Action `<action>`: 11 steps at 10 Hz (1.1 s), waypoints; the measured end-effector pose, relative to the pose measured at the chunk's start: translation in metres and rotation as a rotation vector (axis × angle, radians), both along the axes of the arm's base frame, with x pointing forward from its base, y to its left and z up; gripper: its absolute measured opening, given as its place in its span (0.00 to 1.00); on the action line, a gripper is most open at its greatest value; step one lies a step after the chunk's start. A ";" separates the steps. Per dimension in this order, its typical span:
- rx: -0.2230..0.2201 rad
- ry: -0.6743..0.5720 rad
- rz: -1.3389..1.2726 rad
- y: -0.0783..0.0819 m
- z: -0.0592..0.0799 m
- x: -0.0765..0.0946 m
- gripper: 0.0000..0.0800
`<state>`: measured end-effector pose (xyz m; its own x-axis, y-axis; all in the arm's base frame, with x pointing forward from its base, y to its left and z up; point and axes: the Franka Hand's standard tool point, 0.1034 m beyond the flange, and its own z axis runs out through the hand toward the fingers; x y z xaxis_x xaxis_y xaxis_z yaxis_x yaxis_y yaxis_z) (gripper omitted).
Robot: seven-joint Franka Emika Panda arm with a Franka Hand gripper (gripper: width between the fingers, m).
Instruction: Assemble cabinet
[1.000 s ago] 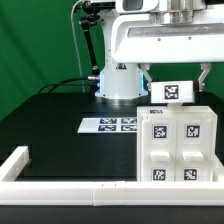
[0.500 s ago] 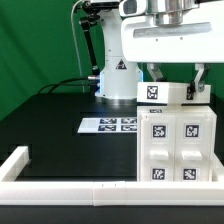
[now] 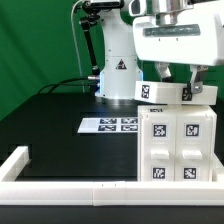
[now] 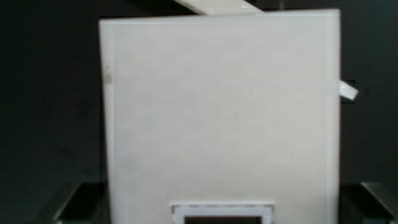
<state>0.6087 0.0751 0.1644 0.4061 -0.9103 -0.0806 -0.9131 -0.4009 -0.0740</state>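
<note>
- While it hangs over the cabinet at the exterior view's right, the gripper (image 3: 182, 78) is closed on a flat white panel (image 3: 176, 93), with one dark finger (image 3: 161, 72) showing at each side of it.
- The panel is nearly level, and its front edge carries two small black-and-white square tags.
- In the wrist view the same panel (image 4: 217, 110) fills most of the picture as a pale upright rectangle against a dark background, with part of a tag visible at one edge.
- Just beneath the panel stands the cabinet box (image 3: 178, 150), white and boxy, upright on the table, with four square tags on its front face. Whether the panel touches the top of the box cannot be told.
- The box sits on a black table (image 3: 60, 130), close to a long white border rail (image 3: 70, 187) along the near edge.
- The marker board (image 3: 111, 124), a thin white sheet printed with tags, lies flat on the table toward the exterior view's left of the box, apart from it.
- Behind the marker board stands the arm's white base (image 3: 118, 78), in front of a green backdrop (image 3: 35, 45).
</note>
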 end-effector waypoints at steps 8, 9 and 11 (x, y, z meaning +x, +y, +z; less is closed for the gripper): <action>0.085 -0.010 -0.633 0.011 0.001 0.007 0.70; 0.088 -0.003 -0.672 0.012 0.001 0.007 0.70; 0.103 0.009 -0.755 0.013 0.001 0.007 0.73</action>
